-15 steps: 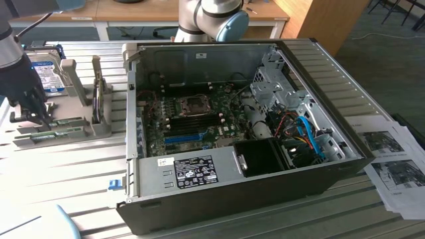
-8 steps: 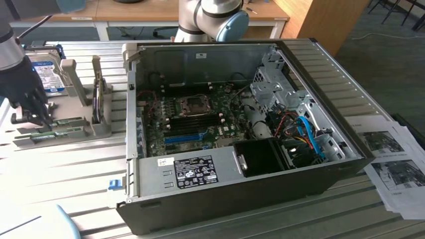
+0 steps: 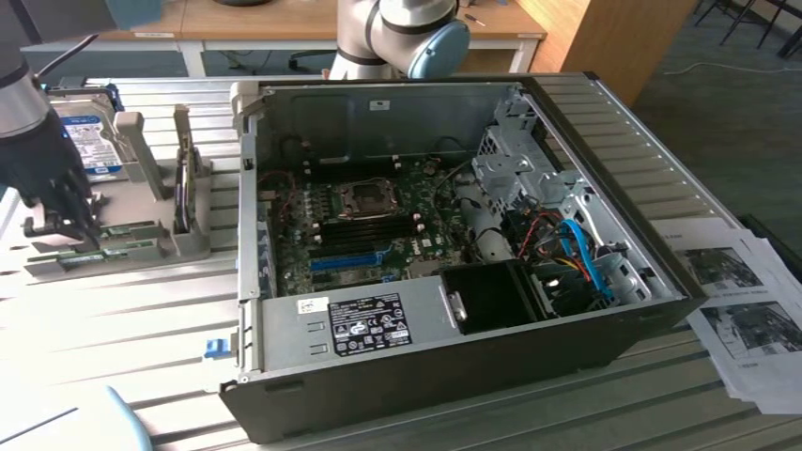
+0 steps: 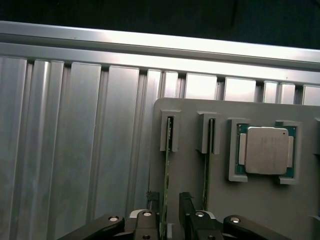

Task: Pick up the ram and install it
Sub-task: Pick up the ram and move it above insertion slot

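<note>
The gripper (image 4: 169, 212) hangs low over a grey holder (image 4: 260, 210) that lies on the slatted metal surface (image 4: 75, 150). Its jaws are apart. One black fingertip (image 4: 150, 217) stands on each side of the ram (image 4: 168, 165), with a gap showing on either side, so the stick is straddled but not clamped.

The ram is a thin green board seated on edge in the holder's outermost slot, next to the holder's edge. A second stick (image 4: 208, 165) stands on edge in the next slot of the holder, parallel to the ram and just beside it. Further along the holder, past the second stick, a square silver processor chip (image 4: 265, 150) lies flat in its own recess.

In the exterior view the gripper (image 3: 56, 221) is down at the holder (image 3: 145, 246), which sits on the surface (image 3: 150, 319). A hard drive (image 3: 85, 141) with a blue and white label stands upright just behind the holder. To the exterior view's right of the holder lies an open computer case (image 3: 414, 376), its board exposed. Printed papers (image 3: 746, 319) lie far beyond that, well apart from the holder.
</note>
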